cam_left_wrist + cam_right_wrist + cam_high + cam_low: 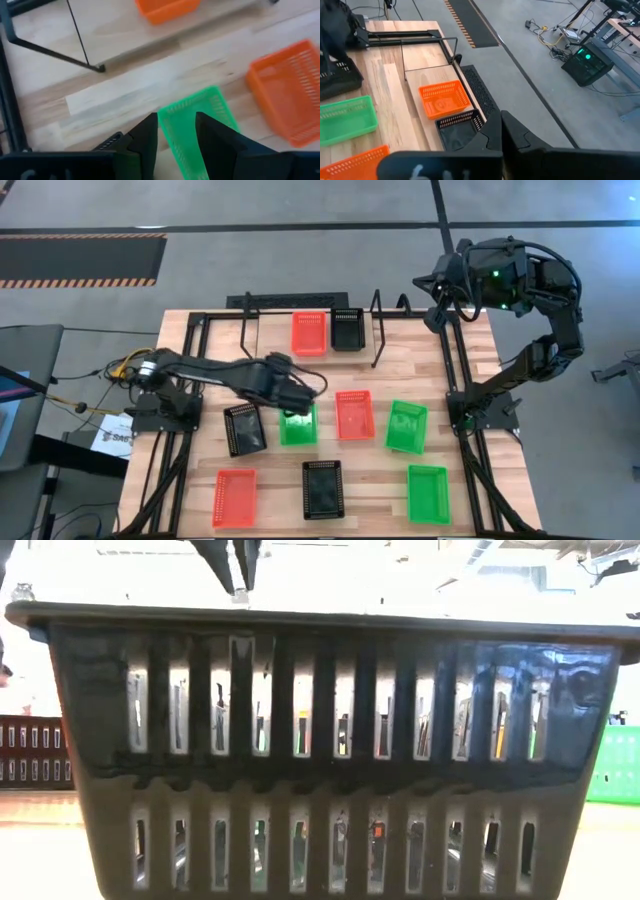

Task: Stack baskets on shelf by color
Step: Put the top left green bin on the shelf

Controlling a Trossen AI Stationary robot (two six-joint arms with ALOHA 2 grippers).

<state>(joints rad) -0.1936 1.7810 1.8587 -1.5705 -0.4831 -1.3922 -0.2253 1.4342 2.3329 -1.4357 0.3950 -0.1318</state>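
Note:
My left gripper (pixel 302 404) (pixel 176 117) hovers open over a green basket (pixel 298 426) (pixel 200 117) that stands on the table left of centre. One finger is over the basket's inside and the other outside its long wall. I cannot tell whether they touch it. On the shelf (pixel 245 330) at the far edge stand a red-orange basket (pixel 309 332) and a black basket (pixel 347 328) side by side. My right gripper (pixel 435 286) (pixel 501 122) waits shut, raised high past the table's far right corner.
More baskets stand on the table: black (pixel 244 428), red-orange (pixel 354 414), green (pixel 406 426). Along the near edge are red-orange (pixel 234 498), black (pixel 323 488) and green (pixel 428 493). The near black basket (pixel 330 740) fills the low view. Black frame tubes (pixel 455 370) line both sides.

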